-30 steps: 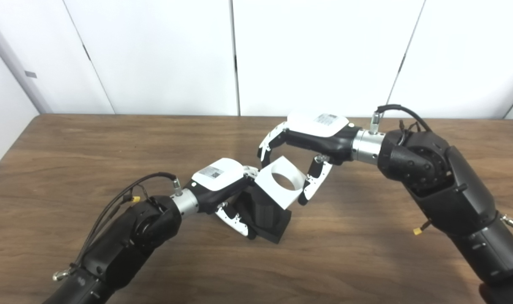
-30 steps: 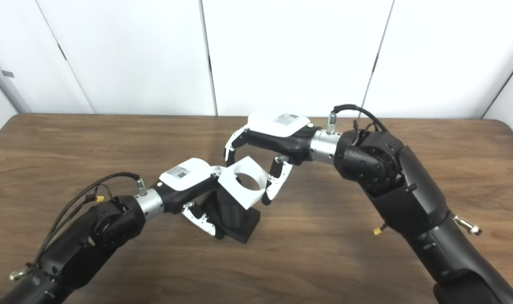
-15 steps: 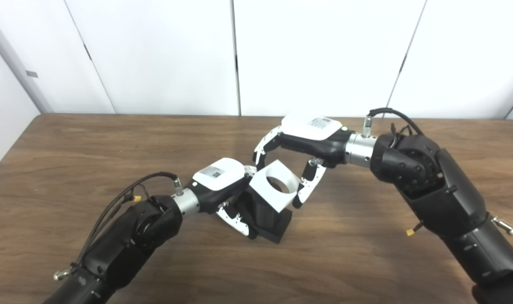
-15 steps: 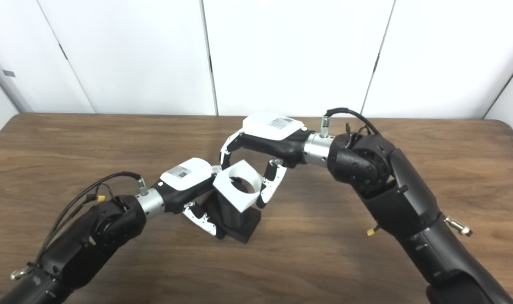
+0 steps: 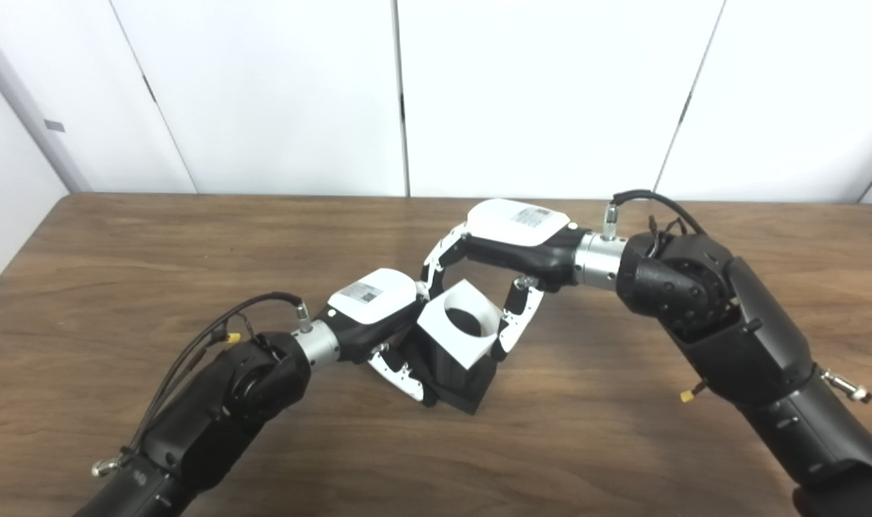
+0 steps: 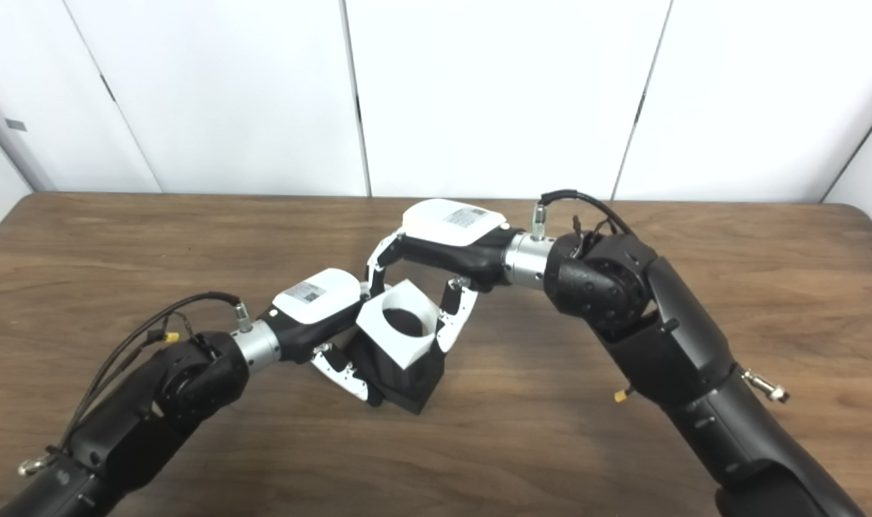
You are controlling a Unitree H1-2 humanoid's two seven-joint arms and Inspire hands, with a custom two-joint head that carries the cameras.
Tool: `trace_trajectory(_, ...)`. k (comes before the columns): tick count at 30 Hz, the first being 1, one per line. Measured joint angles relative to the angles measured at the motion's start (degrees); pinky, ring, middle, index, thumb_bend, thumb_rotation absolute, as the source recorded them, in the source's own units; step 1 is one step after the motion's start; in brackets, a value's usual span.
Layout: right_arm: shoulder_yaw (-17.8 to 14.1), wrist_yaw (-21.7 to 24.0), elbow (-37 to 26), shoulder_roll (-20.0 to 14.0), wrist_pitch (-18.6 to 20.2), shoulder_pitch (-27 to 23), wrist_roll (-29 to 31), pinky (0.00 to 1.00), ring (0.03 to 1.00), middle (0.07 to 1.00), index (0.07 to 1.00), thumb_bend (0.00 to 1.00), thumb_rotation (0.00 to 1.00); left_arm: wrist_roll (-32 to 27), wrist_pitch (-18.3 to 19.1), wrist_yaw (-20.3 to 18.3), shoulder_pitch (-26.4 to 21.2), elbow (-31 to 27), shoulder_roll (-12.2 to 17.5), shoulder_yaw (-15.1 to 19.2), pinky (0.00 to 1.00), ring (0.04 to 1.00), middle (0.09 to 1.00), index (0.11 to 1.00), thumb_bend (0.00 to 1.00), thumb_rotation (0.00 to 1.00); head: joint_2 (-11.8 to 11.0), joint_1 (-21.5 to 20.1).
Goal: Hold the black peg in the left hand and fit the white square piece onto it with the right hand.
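The black peg (image 5: 456,373) stands tilted on its square base near the middle of the table. My left hand (image 5: 378,316) is shut on it from the left. The white square piece (image 5: 458,324) with a round hole sits over the top of the peg, and the black peg top shows dark inside the hole. My right hand (image 5: 500,248) is shut on the white piece from the far side, with fingers on its left and right sides. The same shows in the right eye view: the peg (image 6: 400,377), the white piece (image 6: 400,327), the left hand (image 6: 317,305) and the right hand (image 6: 443,237).
The brown wooden table (image 5: 120,258) spreads around both arms. White wall panels (image 5: 263,93) stand behind its far edge. Cables stick out at both wrists.
My right hand has moved left and down with the white piece, bringing its hole over the peg top. My left hand and the peg have stayed in place.
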Motion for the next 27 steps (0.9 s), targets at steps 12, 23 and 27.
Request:
trace_trajectory(12,1.4,-0.6,3.0,1.2,-0.5,0.0,-1.0,0.84,0.800,0.747,0.477,0.53,0.14,0.0,1.0,-0.7,0.0,-0.5,-0.2,0.0,0.73,0.894,0.842,0.489,0.52,0.07,0.4,0.8)
trace_trajectory(23,1.7,-1.3,4.9,1.7,-2.3,-0.3,-1.2,0.86,0.821,0.751,0.478,0.52,0.13,0.0,2.0,-1.6,0.0,-1.0,-0.2,0.1,0.74,0.899,0.846,0.489,0.52,0.07,0.4,0.7)
trace_trajectory(27,1.9,-1.3,5.1,1.6,-2.4,-0.3,-1.2,0.85,0.806,0.756,0.484,0.52,0.15,0.0,2.0,-1.6,0.0,-1.1,-0.1,0.1,0.73,0.898,0.848,0.489,0.52,0.07,0.7,0.8)
